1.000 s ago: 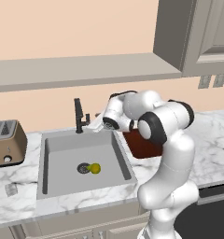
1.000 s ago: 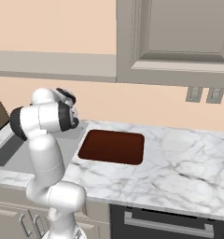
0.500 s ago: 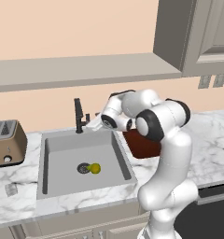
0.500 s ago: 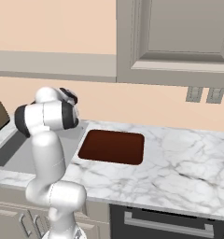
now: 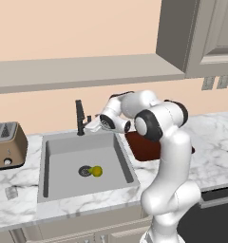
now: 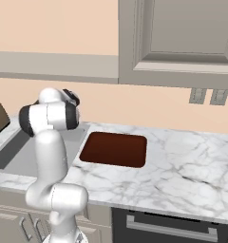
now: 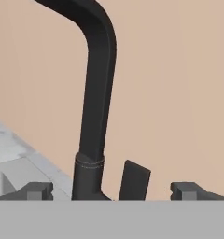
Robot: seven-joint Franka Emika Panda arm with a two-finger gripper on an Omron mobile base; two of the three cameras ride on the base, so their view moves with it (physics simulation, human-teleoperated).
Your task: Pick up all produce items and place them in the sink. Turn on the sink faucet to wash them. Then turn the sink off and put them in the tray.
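My end effector (image 7: 111,189), fingers apart and empty, faces the faucet (image 7: 96,93) at the sink's (image 5: 56,178) far edge. Its lever (image 7: 134,181) is rigid, thin, probably slippery: I push its flat side. The fruit (image 5: 97,171) lies beside the drain (image 5: 84,171).

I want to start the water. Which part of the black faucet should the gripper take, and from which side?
Probably the small flat lever beside the faucet base, not the thick upright stem. The open gripper already faces it from the sink side, with its fingertips to either side, so a straight approach should reach the thin blade.
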